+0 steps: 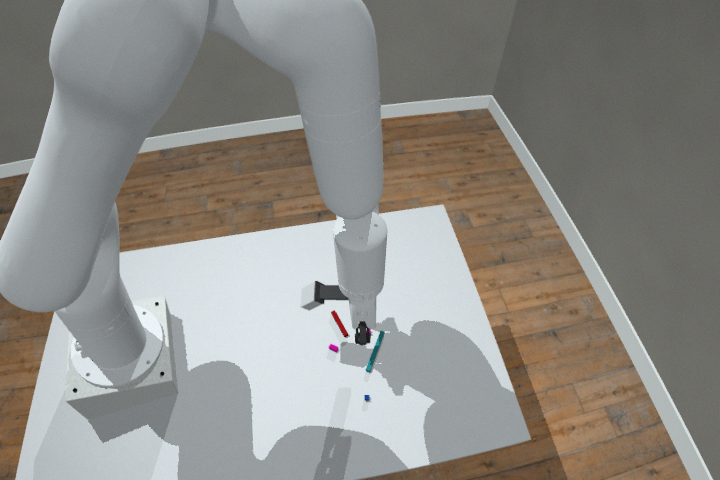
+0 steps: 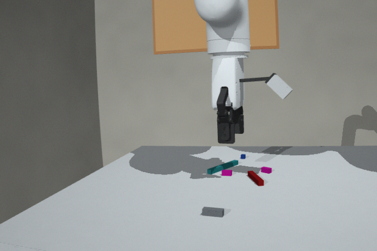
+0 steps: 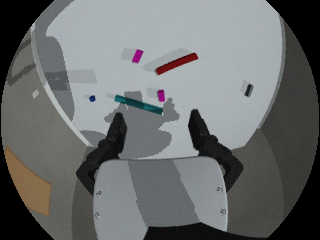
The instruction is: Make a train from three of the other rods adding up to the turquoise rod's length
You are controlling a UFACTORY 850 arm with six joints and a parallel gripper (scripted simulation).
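Note:
The turquoise rod (image 1: 374, 350) lies flat on the white table; it also shows in the exterior view (image 2: 222, 166) and the wrist view (image 3: 138, 103). One magenta rod (image 2: 226, 172) lies close beside it, also in the wrist view (image 3: 160, 95). A red rod (image 1: 339, 323) lies a little apart, with a second magenta rod (image 1: 333, 347) near one of its ends. A small blue rod (image 1: 366, 397) lies alone beyond the turquoise rod. A grey rod (image 2: 212, 211) lies far off on its own. My gripper (image 2: 225, 141) (image 3: 156, 118) hangs open and empty well above the magenta rod beside the turquoise rod.
The robot base (image 1: 120, 362) stands at the table's left side. The arm hides the grey rod in the top view. The table's edges drop to a wooden floor (image 1: 542, 271). An orange board (image 2: 177, 26) hangs on the back wall.

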